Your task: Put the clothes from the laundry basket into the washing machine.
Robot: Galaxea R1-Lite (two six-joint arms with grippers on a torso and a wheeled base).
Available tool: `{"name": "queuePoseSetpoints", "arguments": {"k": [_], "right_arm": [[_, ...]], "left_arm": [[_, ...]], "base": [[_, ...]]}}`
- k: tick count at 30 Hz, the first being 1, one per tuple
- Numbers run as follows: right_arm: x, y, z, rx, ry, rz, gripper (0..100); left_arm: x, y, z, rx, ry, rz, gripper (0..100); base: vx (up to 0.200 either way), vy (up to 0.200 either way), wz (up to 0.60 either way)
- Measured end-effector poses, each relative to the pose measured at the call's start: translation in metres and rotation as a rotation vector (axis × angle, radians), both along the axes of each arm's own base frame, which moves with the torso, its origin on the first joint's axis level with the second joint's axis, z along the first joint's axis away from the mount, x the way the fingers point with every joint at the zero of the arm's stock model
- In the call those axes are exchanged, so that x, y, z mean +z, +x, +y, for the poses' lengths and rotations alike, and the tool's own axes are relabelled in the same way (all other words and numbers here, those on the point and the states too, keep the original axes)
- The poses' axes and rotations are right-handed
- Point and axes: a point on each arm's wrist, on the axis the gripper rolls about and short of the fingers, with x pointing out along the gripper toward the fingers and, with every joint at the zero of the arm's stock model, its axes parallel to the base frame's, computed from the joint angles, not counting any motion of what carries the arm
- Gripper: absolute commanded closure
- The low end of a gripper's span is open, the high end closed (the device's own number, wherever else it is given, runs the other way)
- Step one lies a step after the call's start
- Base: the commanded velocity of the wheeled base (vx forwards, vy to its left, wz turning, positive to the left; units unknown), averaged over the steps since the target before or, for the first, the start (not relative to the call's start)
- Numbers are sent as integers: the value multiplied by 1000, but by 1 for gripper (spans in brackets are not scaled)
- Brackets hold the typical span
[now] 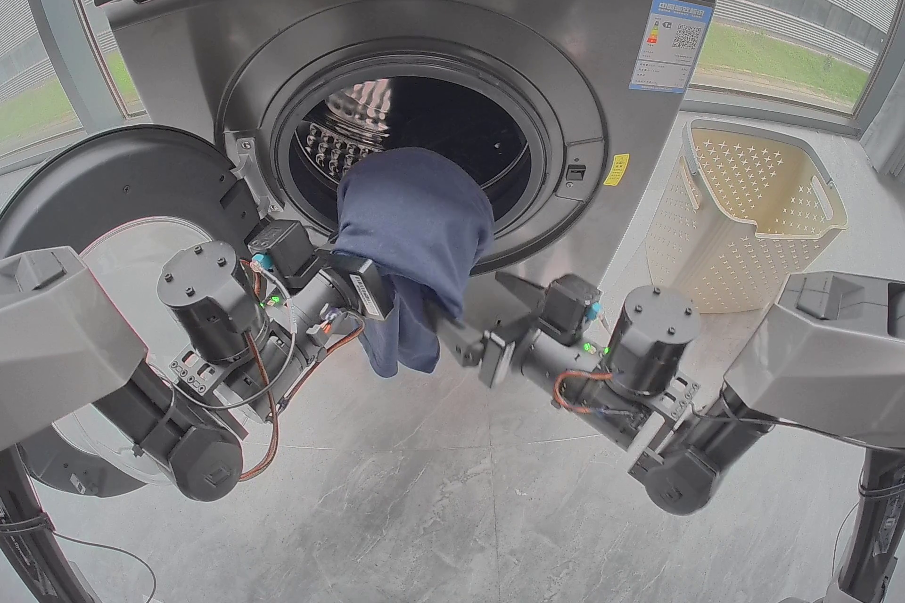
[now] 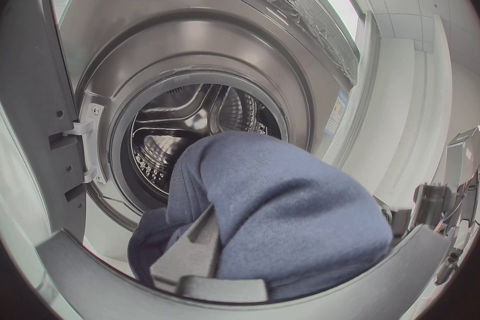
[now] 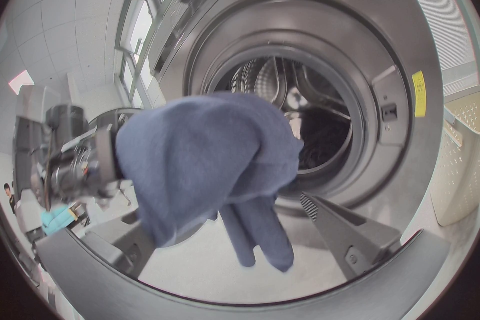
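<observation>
While its door (image 1: 104, 181) is swung fully open on the left arm's side, the washing machine (image 1: 584, 68) is faced by both arms, stretched forward and angled inward toward its drum opening. The cream laundry basket (image 1: 754, 200) is set just beside the machine on the right arm's side. A dark blue garment (image 1: 415, 219) is draped over the left gripper (image 1: 377, 275) at the opening's lower rim, its tail hanging below. That gripper is clamped on the cloth. The right gripper (image 1: 469, 308) is held spread wide beside the hanging cloth.
</observation>
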Motion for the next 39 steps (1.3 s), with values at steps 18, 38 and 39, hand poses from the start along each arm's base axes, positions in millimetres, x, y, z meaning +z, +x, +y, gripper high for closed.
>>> {"name": "queuePoseSetpoints", "arguments": {"k": [18,38,39], "right_arm": [[-6,-83,-63,121,-179,108,0],[0,-73,-84,21,-160,111,0],[-1,-73,-84,19,-161,113,0]], "left_arm": [[-5,-60,24,-43,43,95,100],[-8,-85,32,-70,60,125,100],[-8,-85,32,-70,62,127,100]], "base": [[0,0,0],[0,0,0],[0,0,0]]}}
